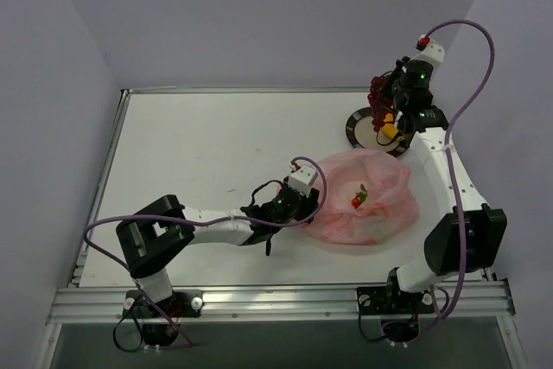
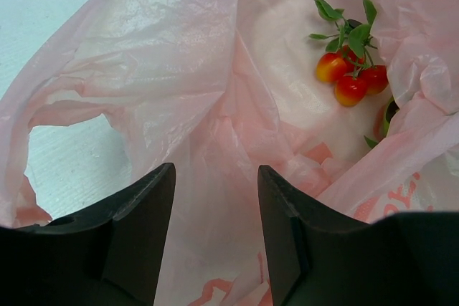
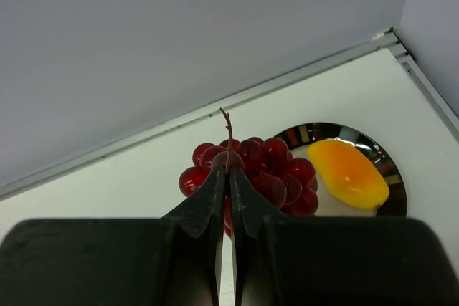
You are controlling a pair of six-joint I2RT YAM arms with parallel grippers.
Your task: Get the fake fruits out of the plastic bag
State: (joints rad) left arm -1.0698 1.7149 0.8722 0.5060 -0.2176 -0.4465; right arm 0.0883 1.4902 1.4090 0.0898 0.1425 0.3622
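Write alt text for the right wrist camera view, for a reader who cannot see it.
The right gripper is shut on the stem of a dark red grape bunch. Just behind it, a black plate holds a yellow-orange fruit piece. A white table and a grey wall fill the rest.

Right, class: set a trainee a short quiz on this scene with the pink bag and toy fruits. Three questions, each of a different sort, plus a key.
1. Fill in: the right gripper is shut on the stem of the ____.
2. True or false: the leafy red fruits lie inside the plastic bag.
3. The yellow-orange piece lies: A in the plastic bag; B on the black plate; C in the right gripper.
Key: 1 grape bunch; 2 true; 3 B.
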